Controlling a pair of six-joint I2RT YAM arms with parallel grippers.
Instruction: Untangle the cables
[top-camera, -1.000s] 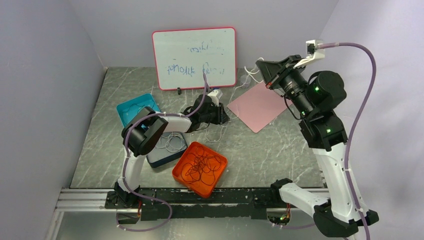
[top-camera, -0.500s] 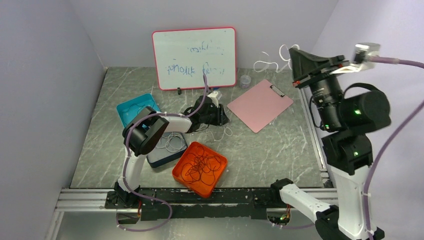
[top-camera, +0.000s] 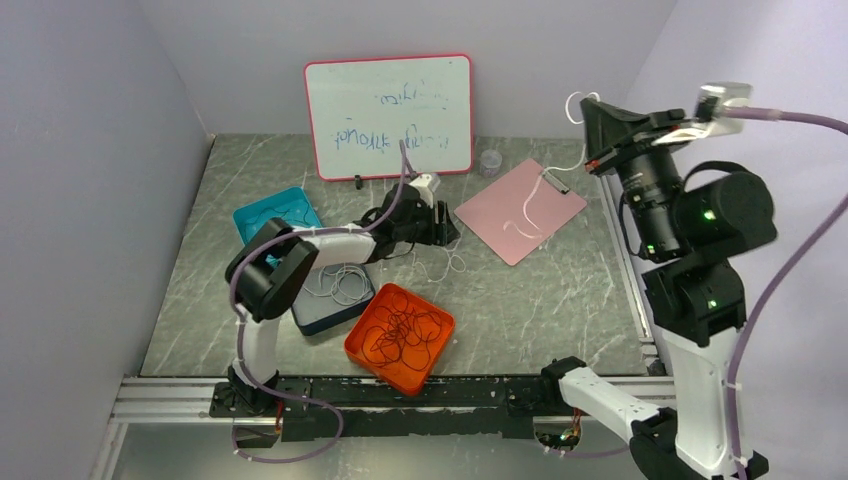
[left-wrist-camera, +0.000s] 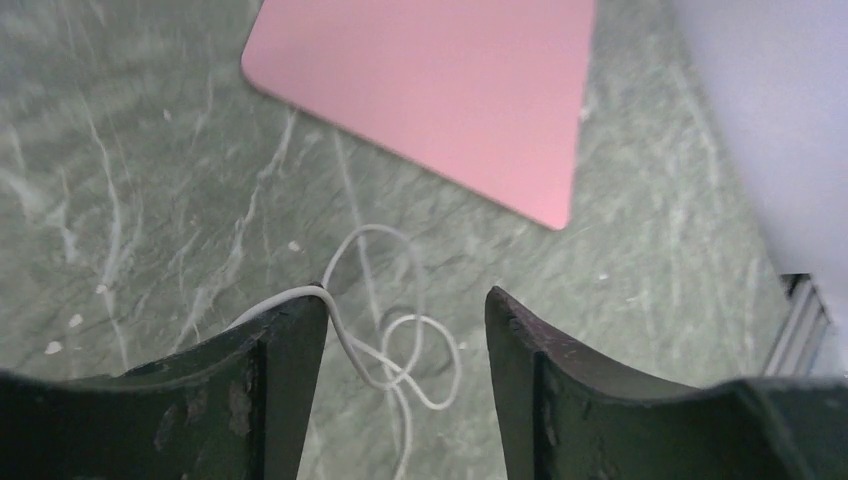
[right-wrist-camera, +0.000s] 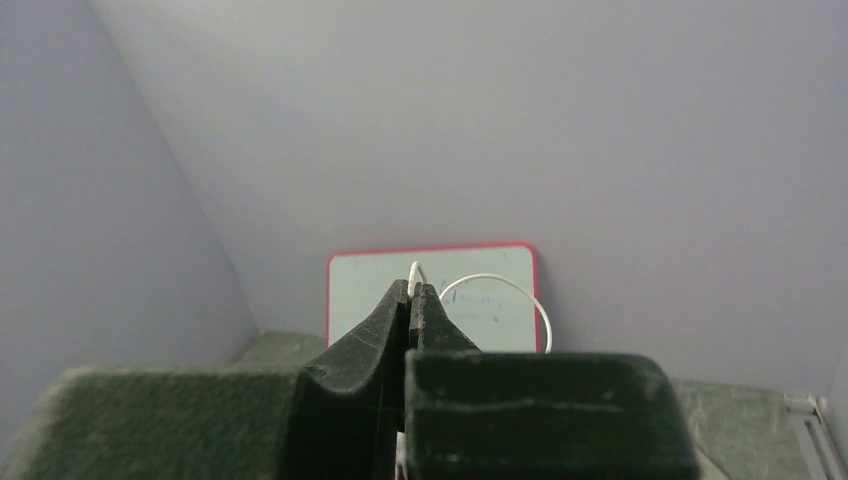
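Wrist views alone show right claw (right-wrist-camera: 413, 291) pinching white cable (right-wrist-camera: 485, 276), left claw (left-wrist-camera: 405, 302) released.

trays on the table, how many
3: a teal tray far left; a dark blue tray nearer, holding white cables; an orange tray near the front edge, holding black cables.

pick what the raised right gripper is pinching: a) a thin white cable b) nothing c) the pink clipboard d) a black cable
a, the right gripper is shut on a white cable that loops out past its tips.
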